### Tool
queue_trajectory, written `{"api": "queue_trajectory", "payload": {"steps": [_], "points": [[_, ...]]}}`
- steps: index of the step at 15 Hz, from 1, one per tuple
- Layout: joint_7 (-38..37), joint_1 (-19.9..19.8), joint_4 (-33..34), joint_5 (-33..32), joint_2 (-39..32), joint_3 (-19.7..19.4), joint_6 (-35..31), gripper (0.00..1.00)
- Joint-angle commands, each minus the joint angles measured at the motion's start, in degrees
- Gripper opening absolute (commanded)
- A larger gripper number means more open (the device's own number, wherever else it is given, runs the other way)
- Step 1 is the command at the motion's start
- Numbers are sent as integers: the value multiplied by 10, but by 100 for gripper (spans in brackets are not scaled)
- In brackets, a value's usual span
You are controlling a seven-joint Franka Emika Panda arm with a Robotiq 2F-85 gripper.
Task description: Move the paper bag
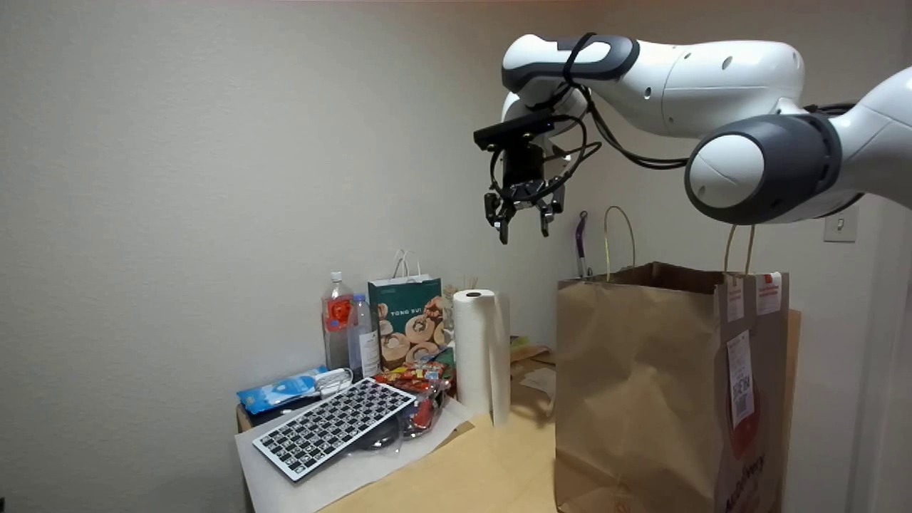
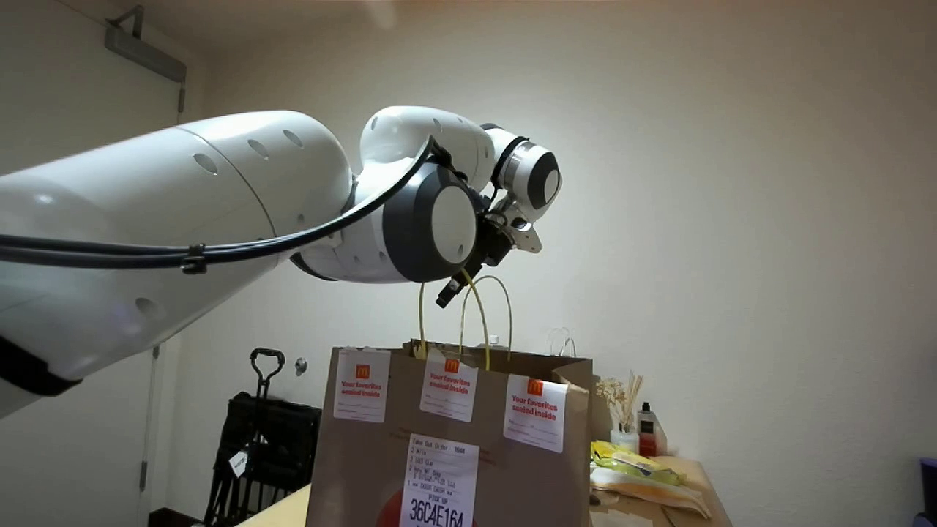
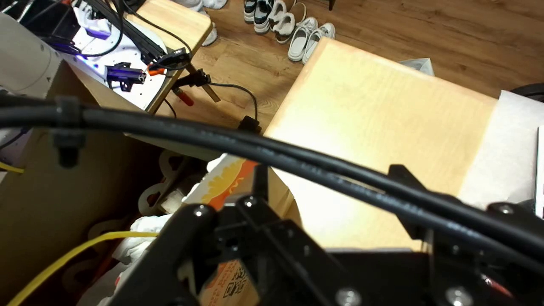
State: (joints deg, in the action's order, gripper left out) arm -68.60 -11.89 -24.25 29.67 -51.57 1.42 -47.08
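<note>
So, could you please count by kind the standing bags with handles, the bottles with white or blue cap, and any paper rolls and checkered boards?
Standing bags with handles: 2 (brown paper bag, green bag)
Bottles with these caps: 2 (white-capped bottle, blue-capped bottle)
Paper rolls: 1 (white roll)
Checkered boards: 1 (patterned board)
Total: 6

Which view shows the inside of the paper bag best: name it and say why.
The wrist view: it looks down into the paper bag, showing crumpled white stuff inside, though the claw covers part. Both exterior views show mainly its outer faces, with some inner wall at the top; what lies inside is hidden.
</note>
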Motion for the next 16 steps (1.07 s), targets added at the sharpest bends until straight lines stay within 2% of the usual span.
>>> {"api": "queue_trajectory", "payload": {"steps": [1, 5, 7, 12, 16], "points": [[-6, -5, 15, -18, -6, 19, 6, 93], [-46, 23, 13, -19, 1, 33, 9, 100], [-26, 12, 22, -24, -8, 37, 8, 100], [-33, 16, 22, -24, -10, 39, 9, 100], [-115, 24, 33, -38, 13, 28, 1, 100]]}}
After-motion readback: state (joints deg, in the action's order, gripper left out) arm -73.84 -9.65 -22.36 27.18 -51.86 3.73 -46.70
